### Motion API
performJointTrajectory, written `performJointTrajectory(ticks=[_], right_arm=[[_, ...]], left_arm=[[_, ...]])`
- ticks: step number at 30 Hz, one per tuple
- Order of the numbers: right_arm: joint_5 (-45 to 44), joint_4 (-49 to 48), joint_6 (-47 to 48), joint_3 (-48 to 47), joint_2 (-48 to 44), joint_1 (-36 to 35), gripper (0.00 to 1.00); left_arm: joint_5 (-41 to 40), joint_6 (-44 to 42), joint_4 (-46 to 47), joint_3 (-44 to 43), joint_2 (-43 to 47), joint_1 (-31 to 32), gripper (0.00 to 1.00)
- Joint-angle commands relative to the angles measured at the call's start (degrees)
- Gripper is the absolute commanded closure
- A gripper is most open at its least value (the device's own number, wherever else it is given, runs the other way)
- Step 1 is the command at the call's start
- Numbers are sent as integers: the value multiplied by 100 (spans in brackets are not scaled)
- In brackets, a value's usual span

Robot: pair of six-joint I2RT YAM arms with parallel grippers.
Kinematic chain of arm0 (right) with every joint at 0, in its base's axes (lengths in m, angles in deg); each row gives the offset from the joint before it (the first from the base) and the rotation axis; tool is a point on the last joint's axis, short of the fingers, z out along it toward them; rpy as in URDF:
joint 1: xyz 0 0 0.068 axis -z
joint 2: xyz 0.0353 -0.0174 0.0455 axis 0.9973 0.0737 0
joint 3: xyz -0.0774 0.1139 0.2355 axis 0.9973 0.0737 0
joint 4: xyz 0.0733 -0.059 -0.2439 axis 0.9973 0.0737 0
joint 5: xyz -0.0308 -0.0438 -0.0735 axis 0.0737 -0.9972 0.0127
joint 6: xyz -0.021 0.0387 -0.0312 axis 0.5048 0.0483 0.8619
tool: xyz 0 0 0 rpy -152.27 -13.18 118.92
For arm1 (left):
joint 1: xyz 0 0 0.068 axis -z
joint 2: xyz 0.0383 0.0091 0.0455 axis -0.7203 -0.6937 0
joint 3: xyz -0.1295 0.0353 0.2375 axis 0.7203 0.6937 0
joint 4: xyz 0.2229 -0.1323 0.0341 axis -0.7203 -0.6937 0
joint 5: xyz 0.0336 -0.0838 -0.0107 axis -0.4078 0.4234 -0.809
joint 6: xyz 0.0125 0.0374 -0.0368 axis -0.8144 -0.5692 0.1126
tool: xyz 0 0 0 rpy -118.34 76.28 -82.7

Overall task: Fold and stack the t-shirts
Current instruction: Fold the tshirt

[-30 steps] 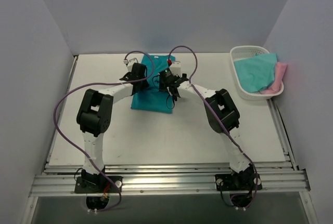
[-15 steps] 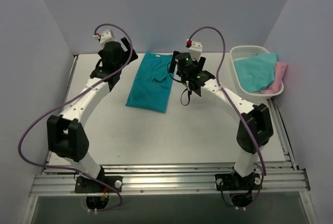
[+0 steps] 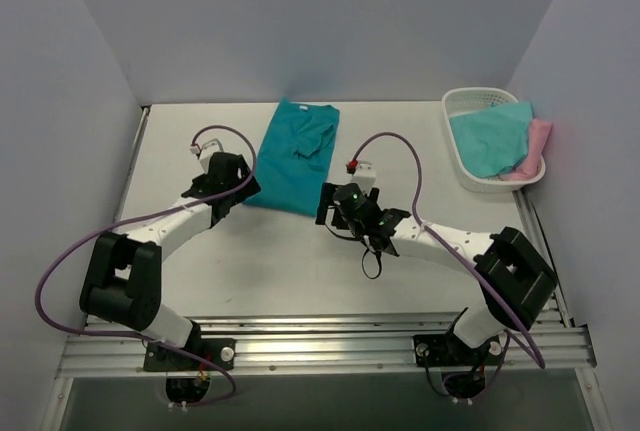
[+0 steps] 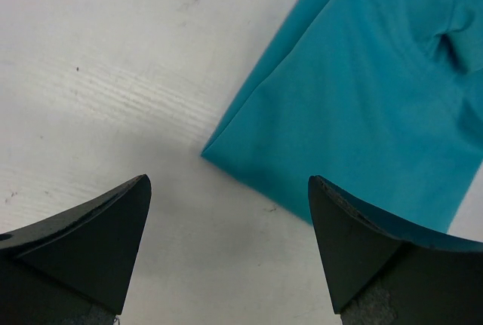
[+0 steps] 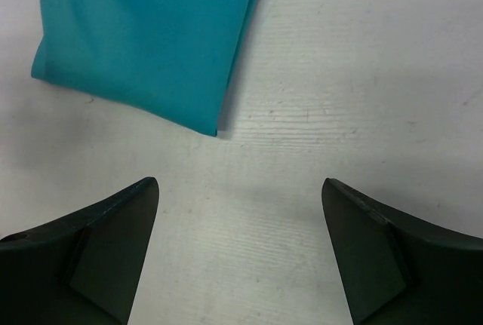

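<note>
Teal tee (image 3: 298, 156): one item, folded lengthwise into a narrow strip. It lies flat on the worktop (image 3: 300, 271) at far centre, slightly slanted, collar end far and hem end near. A sleeve is tucked in on its right side. Status: partly folded, with a crosswise fold judged still to come.

Aqua tee (image 3: 488, 136) and pink tee (image 3: 540, 143): two items, heaped unfolded in the white basket (image 3: 462, 173) at far right, well apart from the strip. No stack is begun, so you have most of the job left.

Left tool (image 3: 236, 187): jaws wide, holding nothing, low over the worktop just beside the strip's near-left hem corner.

Right tool (image 3: 330, 209): jaws wide, holding nothing, low near the near-right hem corner.

Change from the earlier frame: you had both arms raised and reaching far, either side of the strip. They have now dropped and drawn back to the near hem. The strip itself lies much as it did.
</note>
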Motion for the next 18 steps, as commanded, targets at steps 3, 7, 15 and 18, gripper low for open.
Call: performJointTrajectory(ticks=[3, 7, 15, 18], right_arm=[[606, -933, -471, 152, 139, -38, 16], [712, -1329, -568, 214, 586, -100, 21], [844, -1804, -647, -199, 1782, -118, 27], [861, -1848, -647, -339, 2125, -109, 28]], left_arm=[[11, 436, 481, 404, 89, 55, 6], [-24, 647, 595, 774, 185, 55, 6], [-322, 1078, 806, 942, 37, 99, 6], [-402, 1227, 885, 968, -34, 116, 6]])
